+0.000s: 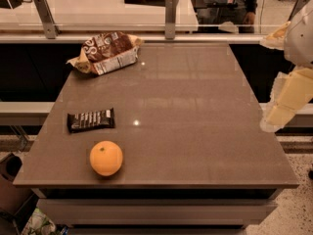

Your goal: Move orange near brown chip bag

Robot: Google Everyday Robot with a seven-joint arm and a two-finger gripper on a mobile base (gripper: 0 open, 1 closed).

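Note:
The orange (pixel 106 157) sits near the front left edge of the brown table (pixel 195 111). The brown chip bag (pixel 106 52), wrinkly with white lettering and a white label, lies at the table's far left corner, far from the orange. My gripper (pixel 287 104) hangs beyond the table's right edge, well away from both, with pale blocky parts showing below a rounded white arm section.
A small flat dark candy bar wrapper (pixel 91 119) lies between the orange and the bag, close behind the orange. A glass rail with metal posts (pixel 170 16) runs along the table's far edge. Floor lies to the right.

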